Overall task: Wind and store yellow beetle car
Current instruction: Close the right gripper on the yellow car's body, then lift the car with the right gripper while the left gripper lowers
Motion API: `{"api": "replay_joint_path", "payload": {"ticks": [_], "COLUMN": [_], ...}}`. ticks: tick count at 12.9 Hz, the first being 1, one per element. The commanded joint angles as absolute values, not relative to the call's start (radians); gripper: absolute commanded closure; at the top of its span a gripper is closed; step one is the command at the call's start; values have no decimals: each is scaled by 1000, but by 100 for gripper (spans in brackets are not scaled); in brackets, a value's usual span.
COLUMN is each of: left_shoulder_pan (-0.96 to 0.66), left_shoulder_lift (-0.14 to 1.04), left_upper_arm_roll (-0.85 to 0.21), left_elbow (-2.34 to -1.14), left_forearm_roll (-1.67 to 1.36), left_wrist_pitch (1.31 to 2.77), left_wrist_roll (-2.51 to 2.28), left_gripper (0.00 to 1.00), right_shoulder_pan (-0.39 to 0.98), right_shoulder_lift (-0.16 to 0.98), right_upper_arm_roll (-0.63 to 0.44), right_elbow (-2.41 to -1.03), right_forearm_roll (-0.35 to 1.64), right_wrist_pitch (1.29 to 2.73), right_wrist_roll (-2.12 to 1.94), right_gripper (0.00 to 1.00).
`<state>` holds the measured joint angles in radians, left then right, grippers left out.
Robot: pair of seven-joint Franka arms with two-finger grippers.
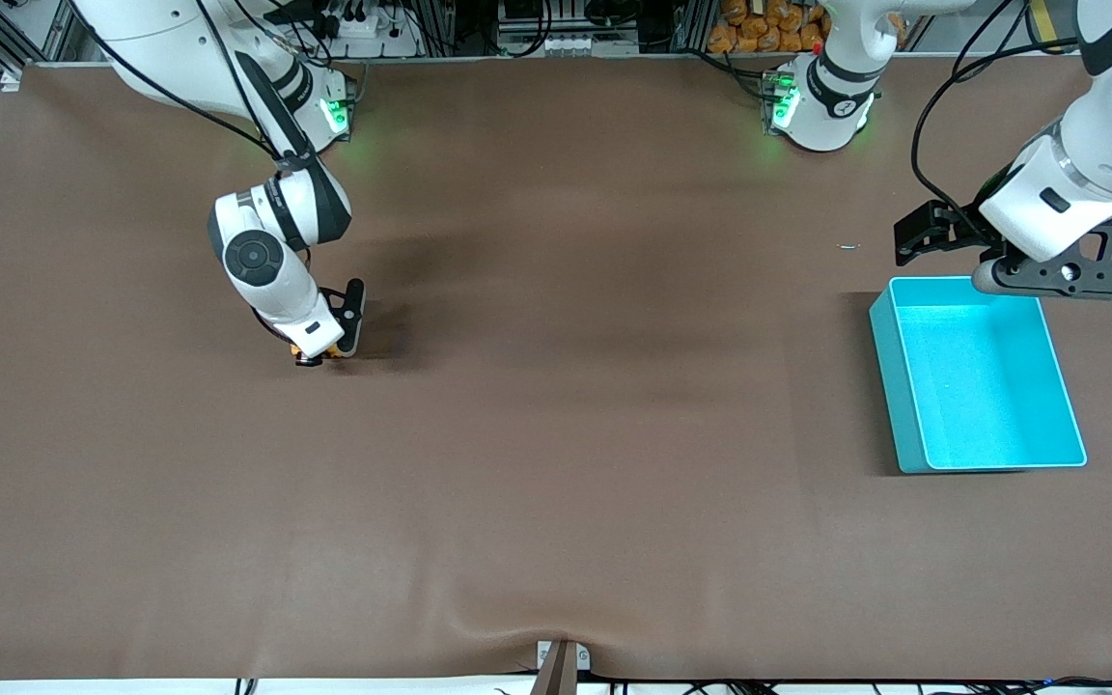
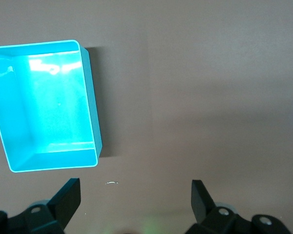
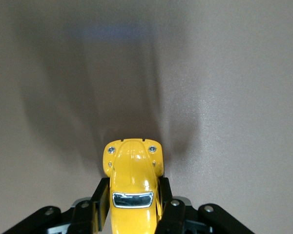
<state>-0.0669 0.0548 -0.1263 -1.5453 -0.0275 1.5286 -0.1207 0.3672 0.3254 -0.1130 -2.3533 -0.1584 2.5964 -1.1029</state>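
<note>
Item one: small orange-yellow plastic beetle car (image 3: 133, 179), rounded glossy body, dark windscreen, two little headlamps on its nose. It sits low on the brown table covering (image 1: 556, 434), toward the right arm's end of the table, clamped at its flanks between the black fingers (image 3: 98, 202) of the right gripper (image 1: 324, 349). In the front view only a sliver of yellow (image 1: 308, 355) shows beneath the hand; the wrist view shows the bonnet pointing out from between the fingers, which press against both sides of the body.

Item two: right arm, white with black joints. It reaches down from its base, elbow bent, wrist folded steeply so the hand points at the table (its shadow lies on the cloth just beside the gripper).

Item three: turquoise rectangular plastic bin (image 1: 886, 372), open-topped, well apart from the car, at the left arm's end of the table.

Item four: left gripper (image 1: 937, 235), black, two fingers (image 2: 68, 197) spread wide with nothing between them. It hangs above the table by the bin's edge that lies farthest from the front camera. The left arm comes in from the frame's edge, forearm slanting down, waiting.

Item five: one tiny pale speck (image 1: 849, 247) on the covering near the left gripper (too small to identify).
</note>
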Motion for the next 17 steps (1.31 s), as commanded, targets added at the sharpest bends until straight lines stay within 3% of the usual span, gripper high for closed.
{"api": "replay_joint_path", "payload": {"ticks": [1,17], "left_shoulder_pan": [-64,-64], "left_shoulder_lift": [54,55], "left_upper_arm_roll": [-127,-127], "left_elbow": [-1540,-1543], "left_forearm_roll": [-54,-54], "left_wrist_pitch": [1525,1525], "left_wrist_roll": [-135,-135], "left_gripper": [0,0], "right_shoulder_pan": [330,181], "right_shoulder_lift": [371,399], "right_upper_arm_roll": [-115,-115], "right_elbow": [-2355,-2352], "right_forearm_roll": [-190,-193], "right_wrist_pitch": [2635,2660], "right_wrist_roll": [-1109,-1272], "right_gripper": [65,65]}}
